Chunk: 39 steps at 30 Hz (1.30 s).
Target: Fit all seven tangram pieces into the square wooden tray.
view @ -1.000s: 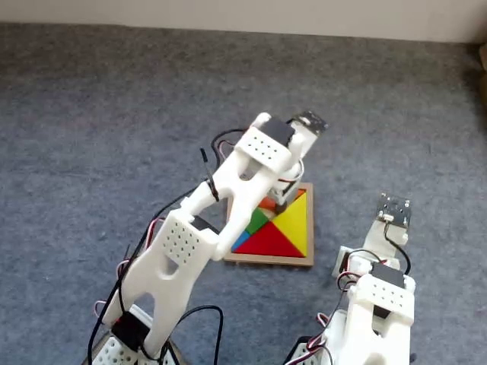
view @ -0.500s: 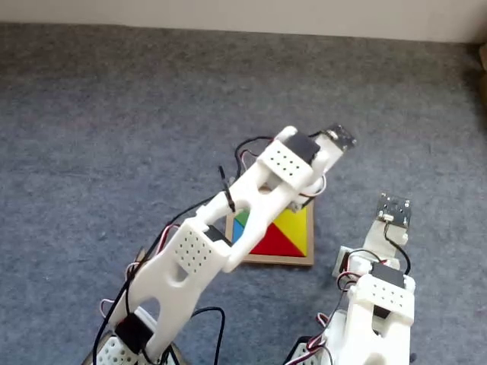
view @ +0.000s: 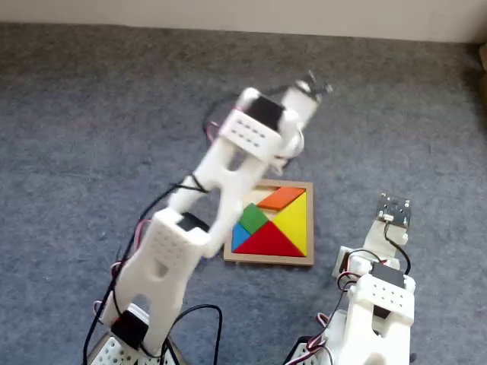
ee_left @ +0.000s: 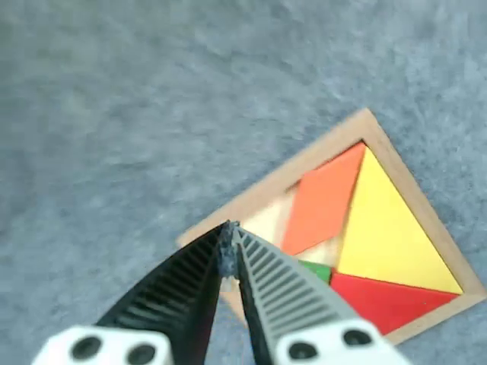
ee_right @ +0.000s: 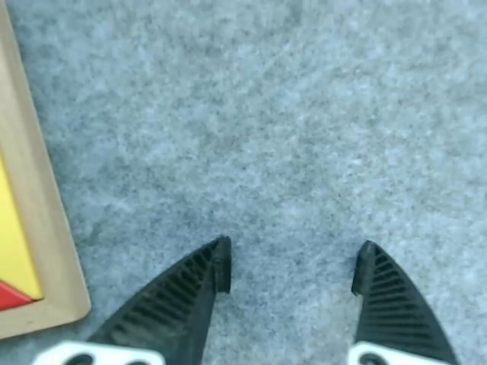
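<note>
I am looking down on a square wooden tray (view: 266, 260) lying flat on the grey, carpet-like desk (view: 91, 114), between my two arms. The part of the tray I can see holds five coloured pieces. An orange slanted piece (view: 280, 198) lies along the far edge, with a large yellow triangle (view: 295, 220) beside it and a large red triangle (view: 272, 242) along the near edge. A small green piece (view: 253, 218) and a blue piece (view: 240, 237) sit on the side toward the left arm (view: 228, 167). That arm crosses over the corner of the tray and hides it.

In the left wrist view, the left end effector (ee_left: 228, 237) is clenched, fingers pressed together with nothing between them. Its tips line up with the tray's rim (ee_left: 259, 194) close to one corner. Just past the tips there is a pale patch of bare tray floor (ee_left: 268, 220), then the orange piece (ee_left: 323, 201), the yellow triangle (ee_left: 384, 236), the red triangle (ee_left: 380, 300) and a sliver of green (ee_left: 316, 270).

The right end effector (ee_right: 293, 266) is released, fingers spread wide and holding nothing. It hangs over bare grey desk, with the tray's rim (ee_right: 34, 228) just off to one side of it. Slivers of yellow (ee_right: 11, 251) and red (ee_right: 9, 296) show inside that rim.

Open grey desk surrounds the tray on every side. It runs to a pale strip of wall (view: 243, 15) at the far edge.
</note>
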Tool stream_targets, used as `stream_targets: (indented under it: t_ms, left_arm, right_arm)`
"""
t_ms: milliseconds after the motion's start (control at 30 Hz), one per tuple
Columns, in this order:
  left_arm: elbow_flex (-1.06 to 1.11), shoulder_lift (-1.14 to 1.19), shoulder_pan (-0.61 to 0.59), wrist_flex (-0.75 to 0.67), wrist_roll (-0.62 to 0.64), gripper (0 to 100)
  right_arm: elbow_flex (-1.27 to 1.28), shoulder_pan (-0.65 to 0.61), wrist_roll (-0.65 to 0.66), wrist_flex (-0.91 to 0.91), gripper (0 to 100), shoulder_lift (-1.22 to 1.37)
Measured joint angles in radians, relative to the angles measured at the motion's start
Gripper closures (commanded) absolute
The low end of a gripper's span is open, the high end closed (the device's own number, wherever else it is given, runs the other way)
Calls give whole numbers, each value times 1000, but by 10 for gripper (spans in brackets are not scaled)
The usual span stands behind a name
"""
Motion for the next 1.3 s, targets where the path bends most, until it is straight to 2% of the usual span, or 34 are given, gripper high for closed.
stream_targets:
  t_ms: [300,533,667,833,967,1133,1300]
  left_arm:
    - [334,-476,-189,6,0,995]
    - [690,-799,-327,0,-37,995]
    - [928,-967,-419,-97,-52,995]
    - [1269,-1186,-494,-279,-98,995]
    - [1499,-1321,-560,-391,-103,995]
    - [1729,-1390,-629,-502,-143,995]
    - [1901,-1399,-687,-620,-147,995]
  right_arm:
    - [0,0,5,0,739,0]
    - [-2,0,149,8,739,0]
    - [-132,-6,181,133,739,3]
    - [-379,-135,190,322,739,3]
    - [-522,-279,269,419,737,3]
    - [-592,-420,334,457,736,21]
    - [-677,-517,344,457,736,187]
